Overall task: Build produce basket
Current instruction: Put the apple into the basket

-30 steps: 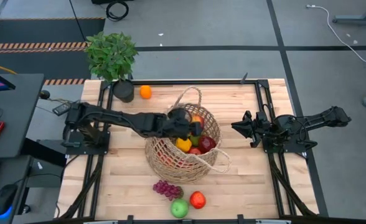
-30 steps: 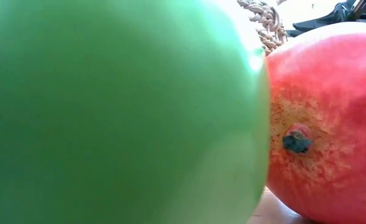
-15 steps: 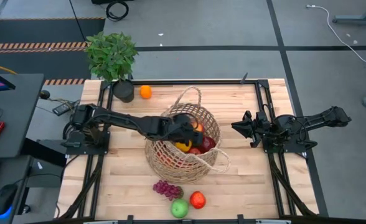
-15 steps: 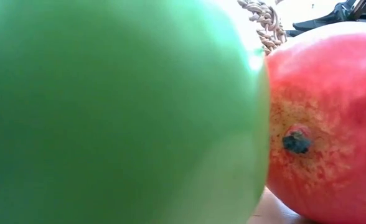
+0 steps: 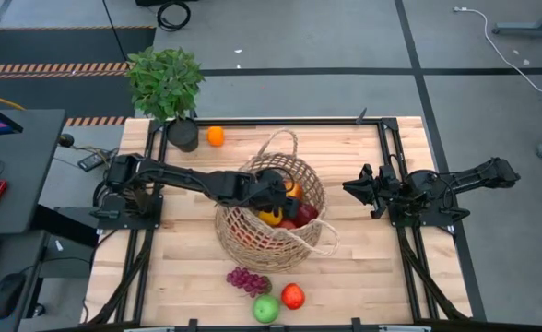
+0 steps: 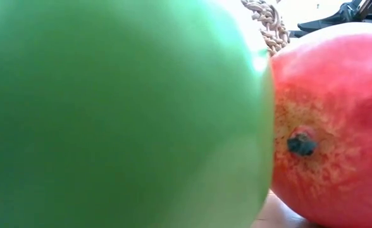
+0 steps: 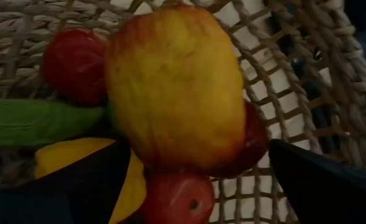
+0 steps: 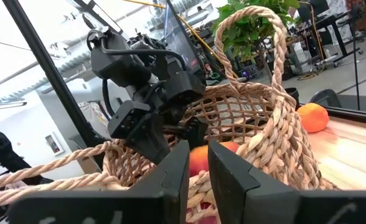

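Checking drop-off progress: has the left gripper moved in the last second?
Yes. The left gripper has moved down deeper inside the basket, beside an orange-yellow fruit near the far rim.

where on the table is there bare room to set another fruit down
Bare wood lies between the basket and the right gripper, along the far edge right of the orange, and at the near right corner past the red apple. Crowded: near edge, where grapes, green apple and red apple cluster.
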